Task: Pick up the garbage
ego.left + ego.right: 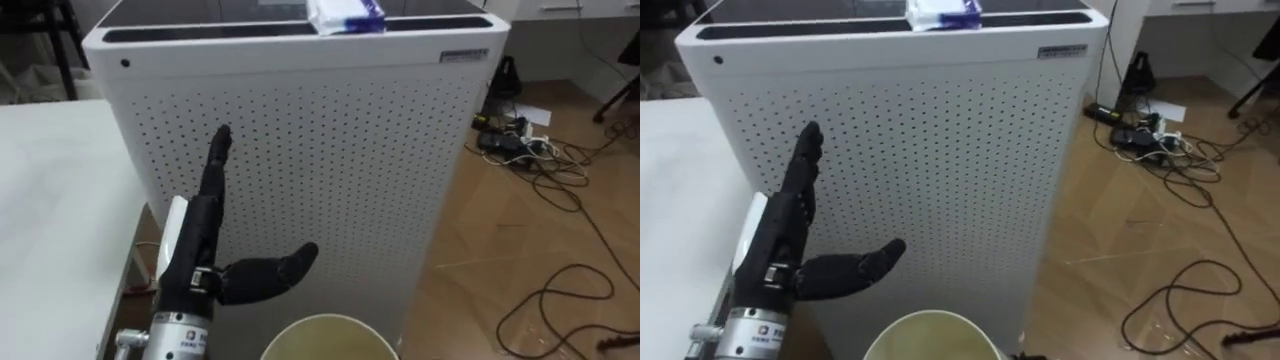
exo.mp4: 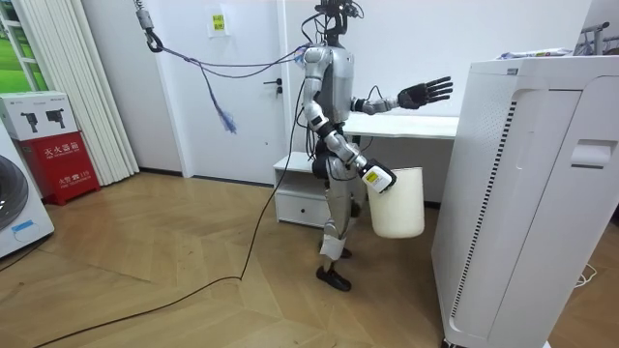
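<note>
A crumpled blue and white packet [image 1: 345,15] lies on the dark top of a tall white perforated appliance [image 1: 350,180] right before me. My left hand [image 1: 205,250] is raised in front of the appliance's face, well below the packet, open with straight fingers and the thumb spread to the right. It touches nothing. In the room view my right hand [image 2: 375,179] hangs low at my side, curled on the rim of a white bin [image 2: 398,208]. The bin's round rim [image 1: 300,328] shows at the bottom edge of the left eye view.
A white table [image 1: 50,200] runs along my left, close to the appliance. Dark cables and a power strip [image 1: 520,145] lie on the wooden floor to the right. A white drawer unit [image 2: 305,198] stands behind me by the wall.
</note>
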Robot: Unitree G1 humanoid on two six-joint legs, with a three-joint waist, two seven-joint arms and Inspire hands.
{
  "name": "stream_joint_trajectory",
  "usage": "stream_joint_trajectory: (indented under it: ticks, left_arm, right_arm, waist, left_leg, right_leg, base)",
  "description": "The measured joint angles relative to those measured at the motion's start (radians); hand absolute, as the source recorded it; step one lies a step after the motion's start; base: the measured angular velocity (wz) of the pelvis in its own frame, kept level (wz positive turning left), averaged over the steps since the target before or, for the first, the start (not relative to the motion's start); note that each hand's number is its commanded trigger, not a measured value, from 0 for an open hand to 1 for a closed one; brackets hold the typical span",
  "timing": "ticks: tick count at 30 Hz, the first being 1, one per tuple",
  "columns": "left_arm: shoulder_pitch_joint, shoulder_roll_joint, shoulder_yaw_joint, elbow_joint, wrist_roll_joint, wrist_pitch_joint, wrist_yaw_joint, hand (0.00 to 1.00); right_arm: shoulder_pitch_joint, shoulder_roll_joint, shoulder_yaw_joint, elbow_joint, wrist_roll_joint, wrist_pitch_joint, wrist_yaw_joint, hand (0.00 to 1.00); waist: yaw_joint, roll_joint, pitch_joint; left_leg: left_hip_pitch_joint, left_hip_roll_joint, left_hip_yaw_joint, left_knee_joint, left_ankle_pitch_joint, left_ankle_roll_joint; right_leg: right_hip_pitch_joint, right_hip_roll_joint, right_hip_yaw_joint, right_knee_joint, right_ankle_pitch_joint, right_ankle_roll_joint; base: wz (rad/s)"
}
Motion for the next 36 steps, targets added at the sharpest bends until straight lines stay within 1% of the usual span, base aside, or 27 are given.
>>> stream_joint_trajectory:
  ticks: [1,2,3,4,5,6,7,8,9,10,11,12,13,15,16,17,18,20,21,22,23,25,27,28,29,32,36]
  left_arm:
    - [0.003,-0.002,0.002,0.0,-0.002,-0.008,0.007,0.0]
    - [0.005,-0.009,0.012,0.0,0.0,-0.018,0.017,0.0]
    - [0.005,-0.011,0.019,0.001,0.005,-0.025,0.023,0.0]
    - [0.006,-0.018,0.041,0.002,0.029,-0.032,0.035,0.0]
    - [0.012,-0.021,0.057,0.003,0.04,-0.035,0.044,0.0]
    - [0.013,-0.019,0.061,0.003,0.04,-0.037,0.051,0.0]
    - [0.015,-0.017,0.073,0.002,0.058,-0.039,0.063,0.0]
    - [0.021,-0.013,0.085,-0.003,0.094,-0.039,0.071,0.0]
    - [0.024,-0.009,0.088,-0.01,0.12,-0.039,0.077,0.0]
    - [0.036,-0.001,0.089,-0.034,0.168,-0.042,0.086,0.0]
    - [0.075,-0.003,0.088,-0.06,0.236,-0.053,0.102,0.0]
    - [0.086,-0.002,0.088,-0.067,0.27,-0.058,0.105,0.0]
    - [0.111,0.009,0.086,-0.092,0.327,-0.065,0.109,0.0]
    - [0.128,0.025,0.082,-0.109,0.416,-0.068,0.142,0.0]
    - [0.128,0.031,0.085,-0.113,0.464,-0.068,0.183,0.0]
    - [0.121,0.033,0.108,-0.131,0.503,-0.068,0.223,0.0]
    - [0.106,0.037,0.12,-0.143,0.523,-0.068,0.243,0.0]
    - [0.015,0.045,0.163,-0.185,0.575,-0.094,0.32,0.0]
    - [-0.01,0.045,0.171,-0.19,0.581,-0.106,0.34,0.0]
    - [-0.045,0.043,0.182,-0.198,0.587,-0.129,0.375,0.0]
    - [-0.069,0.043,0.18,-0.2,0.588,-0.141,0.398,0.0]
    - [-0.085,0.043,0.167,-0.217,0.587,-0.143,0.412,0.0]
    - [-0.079,0.042,0.153,-0.236,0.587,-0.144,0.413,0.0]
    - [-0.078,0.042,0.149,-0.247,0.587,-0.144,0.413,0.0]
    - [-0.078,0.042,0.149,-0.252,0.587,-0.144,0.414,0.0]
    - [-0.078,0.042,0.149,-0.257,0.589,-0.143,0.424,0.0]
    - [-0.078,0.042,0.15,-0.262,0.589,-0.142,0.43,0.0]
  right_arm:
    - [0.005,-0.012,-0.001,0.005,0.0,0.0,-0.007,1.0]
    - [0.02,-0.026,0.0,0.005,0.0,0.0,-0.009,1.0]
    - [0.025,-0.028,0.001,0.007,0.0,0.0,-0.009,1.0]
    - [0.035,-0.033,0.004,0.018,0.002,0.001,-0.009,1.0]
    - [0.048,-0.024,0.011,0.026,0.001,0.003,-0.009,1.0]
    - [0.05,-0.022,0.015,0.025,0.0,0.003,-0.007,1.0]
    - [0.049,-0.022,0.017,0.025,-0.004,0.003,-0.003,1.0]
    - [0.049,-0.026,0.014,0.025,-0.014,0.003,0.005,1.0]
    - [0.049,-0.027,0.011,0.025,-0.03,0.003,0.006,1.0]
    - [0.05,-0.028,0.01,0.025,-0.04,0.003,0.004,1.0]
    - [0.052,-0.029,0.01,0.025,-0.04,0.003,-0.002,1.0]
    - [0.056,-0.031,0.01,0.025,-0.04,0.003,-0.007,1.0]
    - [0.057,-0.034,0.01,0.025,-0.039,0.003,-0.013,1.0]
    - [0.055,-0.037,0.004,0.025,-0.038,0.003,-0.018,1.0]
    - [0.049,-0.039,0.004,0.025,-0.038,0.002,-0.024,1.0]
    - [0.045,-0.036,0.005,0.023,-0.038,0.002,-0.023,1.0]
    - [0.045,-0.033,0.006,0.018,-0.038,0.002,-0.022,1.0]
    - [0.037,-0.021,0.004,0.003,-0.044,-0.008,-0.017,1.0]
    - [0.033,-0.021,0.003,0.003,-0.052,-0.009,-0.017,1.0]
    - [0.03,-0.024,0.003,0.002,-0.072,-0.011,-0.016,1.0]
    - [0.036,-0.026,0.004,0.002,-0.078,-0.01,-0.014,1.0]
    - [0.038,-0.024,0.007,0.002,-0.077,-0.009,-0.001,1.0]
    - [0.038,-0.02,0.01,0.002,-0.075,-0.006,0.011,1.0]
    - [0.037,-0.02,0.011,0.002,-0.075,-0.006,0.017,1.0]
    - [0.037,-0.023,0.011,0.002,-0.075,-0.005,0.017,1.0]
    - [0.033,-0.024,0.011,0.002,-0.076,-0.005,0.017,1.0]
    - [0.028,-0.023,0.011,0.001,-0.076,-0.005,0.018,1.0]
  waist:
    - [0.023,0.004,-0.0032]
    - [0.056,0.016,-0.0091]
    - [0.07,0.021,-0.0111]
    - [0.087,0.026,-0.0126]
    - [0.1,0.024,-0.0269]
    - [0.102,0.016,-0.0257]
    - [0.104,0.005,-0.0187]
    - [0.101,-0.001,-0.0131]
    - [0.1,-0.003,-0.012]
    - [0.101,-0.004,-0.0115]
    - [0.105,-0.002,-0.0105]
    - [0.106,-0.004,-0.0108]
    - [0.114,-0.01,-0.0084]
    - [0.124,-0.014,-0.0062]
    - [0.132,-0.005,-0.0028]
    - [0.133,0.007,-0.0039]
    - [0.133,0.011,-0.0033]
    - [0.122,0.035,0.0047]
    - [0.117,0.04,0.005]
    - [0.108,0.053,0.0014]
    - [0.098,0.063,-0.0005]
    - [0.08,0.062,-0.0005]
    - [0.076,0.045,-0.0065]
    - [0.078,0.034,-0.0069]
    - [0.08,0.028,-0.0066]
    - [0.084,0.019,-0.0124]
    - [0.084,0.018,-0.0117]
  left_leg:
    - [-0.045,-0.031,-0.021,-0.109,0.042,-0.017]
    - [-0.069,-0.05,-0.068,-0.239,0.113,-0.026]
    - [-0.078,-0.054,-0.101,-0.295,0.141,-0.027]
    - [-0.082,-0.05,-0.147,-0.349,0.203,-0.025]
    - [-0.074,-0.05,-0.14,-0.327,0.245,-0.023]
    - [-0.071,-0.05,-0.13,-0.317,0.249,-0.022]
    - [-0.062,-0.051,-0.113,-0.301,0.251,-0.022]
    - [-0.061,-0.057,-0.113,-0.281,0.25,-0.02]
    - [-0.062,-0.059,-0.113,-0.271,0.249,-0.019]
    - [-0.065,-0.063,-0.114,-0.244,0.239,-0.003]
    - [-0.065,-0.074,-0.123,-0.218,0.224,0.019]
    - [-0.065,-0.079,-0.124,-0.206,0.217,0.03]
    - [-0.063,-0.096,-0.12,-0.184,0.191,0.05]
    - [-0.057,-0.128,-0.123,-0.156,0.163,0.067]
    - [-0.053,-0.136,-0.123,-0.14,0.15,0.075]
    - [-0.052,-0.136,-0.125,-0.13,0.143,0.079]
    - [-0.05,-0.136,-0.128,-0.13,0.142,0.08]
    - [-0.041,-0.143,-0.148,-0.139,0.149,0.073]
    - [-0.042,-0.143,-0.149,-0.143,0.15,0.073]
    - [-0.041,-0.144,-0.152,-0.154,0.155,0.076]
    - [-0.033,-0.144,-0.158,-0.173,0.165,0.078]
    - [-0.019,-0.145,-0.158,-0.207,0.18,0.078]
    - [-0.01,-0.143,-0.158,-0.237,0.199,0.074]
    - [-0.007,-0.14,-0.161,-0.254,0.21,0.075]
    - [-0.007,-0.135,-0.166,-0.257,0.211,0.074]
    - [-0.007,-0.125,-0.17,-0.272,0.215,0.067]
    - [0.007,-0.124,-0.172,-0.293,0.219,0.062]
  right_leg:
    - [0.001,0.008,0.049,0.001,-0.001,0.002]
    - [-0.003,0.021,0.083,0.016,-0.008,0.0]
    - [-0.007,0.026,0.089,0.034,-0.017,-0.007]
    - [-0.013,0.027,0.081,0.087,-0.057,-0.004]
    - [-0.014,0.015,0.064,0.128,-0.102,0.02]
    - [-0.012,0.004,0.046,0.139,-0.116,0.028]
    - [0.002,-0.022,0.017,0.145,-0.133,0.04]
    - [0.015,-0.039,0.007,0.141,-0.142,0.051]
    - [0.019,-0.046,0.002,0.141,-0.147,0.056]
    - [0.03,-0.056,-0.005,0.135,-0.156,0.065]
    - [0.045,-0.071,-0.02,0.131,-0.168,0.076]
    - [0.051,-0.078,-0.025,0.135,-0.176,0.081]
    - [0.059,-0.097,-0.03,0.152,-0.19,0.087]
    - [0.056,-0.131,-0.045,0.217,-0.21,0.099]
    - [0.038,-0.138,-0.053,0.281,-0.21,0.107]
    - [0.031,-0.142,-0.061,0.311,-0.2,0.113]
    - [0.033,-0.142,-0.066,0.312,-0.197,0.115]
    - [0.078,-0.131,-0.086,0.217,-0.193,0.118]
    - [0.092,-0.129,-0.089,0.18,-0.192,0.119]
    - [0.109,-0.125,-0.092,0.123,-0.186,0.121]
    - [0.121,-0.118,-0.092,0.089,-0.166,0.123]
    - [0.133,-0.116,-0.091,0.053,-0.153,0.125]
    - [0.138,-0.113,-0.091,0.022,-0.141,0.123]
    - [0.142,-0.107,-0.094,-0.001,-0.128,0.119]
    - [0.155,-0.099,-0.101,-0.03,-0.115,0.115]
    - [0.173,-0.085,-0.106,-0.085,-0.089,0.107]
    - [0.193,-0.08,-0.106,-0.12,-0.077,0.102]
  base:
    - [-0.73]
    - [-0.83]
    - [-0.89]
    - [-0.76]
    - [-0.66]
    - [-0.48]
    - [-0.25]
    - [-0.18]
    - [-0.12]
    - [-0.11]
    - [-0.08]
    - [0.04]
    - [0.2]
    - [0.27]
    - [0.25]
    - [0.22]
    - [0.08]
    - [-0.14]
    - [-0.32]
    - [-0.27]
    - [-0.23]
    - [-0.07]
    - [-0.02]
    - [0.04]
    - [0.04]
    - [0.0]
    - [0.0]
